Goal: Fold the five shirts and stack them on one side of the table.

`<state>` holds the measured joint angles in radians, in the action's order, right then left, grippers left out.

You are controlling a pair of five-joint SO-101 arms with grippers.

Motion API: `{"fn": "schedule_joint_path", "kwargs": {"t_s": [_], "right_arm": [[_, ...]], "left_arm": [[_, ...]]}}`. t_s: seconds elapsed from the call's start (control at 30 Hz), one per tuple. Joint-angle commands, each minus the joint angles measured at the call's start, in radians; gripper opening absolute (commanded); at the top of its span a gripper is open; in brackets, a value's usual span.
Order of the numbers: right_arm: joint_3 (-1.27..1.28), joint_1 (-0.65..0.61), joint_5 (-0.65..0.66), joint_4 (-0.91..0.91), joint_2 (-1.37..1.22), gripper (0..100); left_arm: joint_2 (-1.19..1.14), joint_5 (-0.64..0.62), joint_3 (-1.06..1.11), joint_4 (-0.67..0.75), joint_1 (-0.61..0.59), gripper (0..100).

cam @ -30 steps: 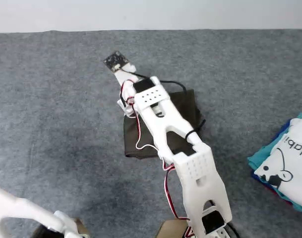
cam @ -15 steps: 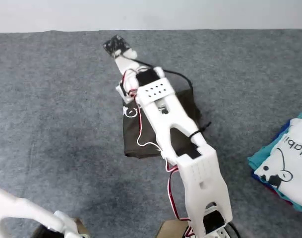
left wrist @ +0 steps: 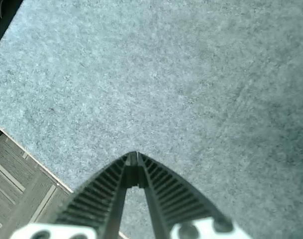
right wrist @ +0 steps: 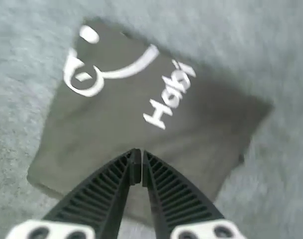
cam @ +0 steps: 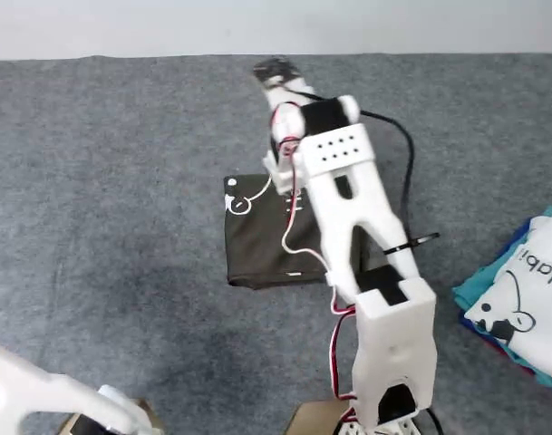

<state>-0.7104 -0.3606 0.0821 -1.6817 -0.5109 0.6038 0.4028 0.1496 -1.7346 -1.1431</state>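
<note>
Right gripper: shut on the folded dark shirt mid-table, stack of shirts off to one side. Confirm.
Wrong on one point: the right gripper is shut on nothing. The right wrist view shows its closed tips empty above the folded dark shirt. The rest stands.

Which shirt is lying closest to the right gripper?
The dark folded shirt mid-table, which the right gripper points at; the other shirts are piled far off to one side.

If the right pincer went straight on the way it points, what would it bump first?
Probably the folded dark shirt: the shut right pincer points down at it, though the gap between them is unclear.
</note>
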Motion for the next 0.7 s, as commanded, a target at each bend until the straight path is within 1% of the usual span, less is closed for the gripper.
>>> {"fn": "schedule_joint_path", "kwargs": {"t_s": [0.0, 0.07, 0.13, 0.33, 0.4, 0.47, 0.57, 0.67], "right_arm": [[-0.052, 0.058, -0.089, -0.076, 0.071, 1.4], [-0.052, 0.084, -0.132, -0.097, 0.074, 1.7], [-0.052, 0.101, -0.146, -0.107, 0.074, 3.6], [0.028, 0.13, -0.169, -0.102, 0.074, 25.3], [0.066, 0.13, -0.196, -0.09, 0.068, 26.9], [0.109, 0.128, -0.196, -0.056, 0.067, 27.0], [0.203, 0.131, -0.195, 0.044, 0.067, 27.2], [0.307, 0.136, -0.193, 0.148, 0.065, 29.7]], "left_arm": [[0.023, 0.054, 0.033, -0.02, 0.0, 0], [0.023, 0.064, 0.056, -0.02, -0.002, 0], [0.023, 0.072, 0.071, -0.02, 0.002, 0], [0.018, 0.107, 0.077, -0.018, 0.005, 0], [0.018, 0.114, 0.077, -0.018, 0.005, 0], [0.018, 0.114, 0.077, -0.018, 0.005, 0], [0.018, 0.114, 0.077, -0.018, 0.005, 0], [0.021, 0.114, 0.077, -0.018, 0.005, 0]]}}
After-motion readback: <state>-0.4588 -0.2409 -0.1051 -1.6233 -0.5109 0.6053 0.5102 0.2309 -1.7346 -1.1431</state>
